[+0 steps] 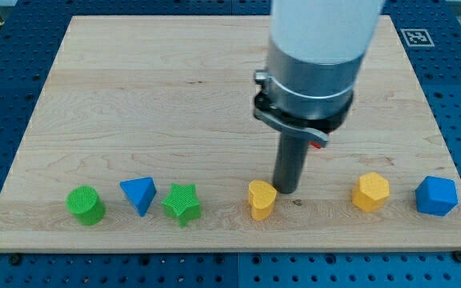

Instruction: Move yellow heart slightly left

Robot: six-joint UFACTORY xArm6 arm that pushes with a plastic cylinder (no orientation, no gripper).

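Note:
The yellow heart point(261, 199) sits near the view's bottom, a little right of the middle of the wooden board point(134, 96). My tip point(286, 190) rests on the board just right of the heart and slightly above it in the view, close to or touching its right edge. The arm's grey and white body rises above the rod and hides part of the board behind it.
Along the view's bottom from left to right lie a green cylinder point(85, 205), a blue triangle point(139, 194), a green star point(182, 203), then past the heart a yellow hexagon point(370, 192) and a blue cube point(436, 196). A bit of a red block point(319, 144) shows behind the arm.

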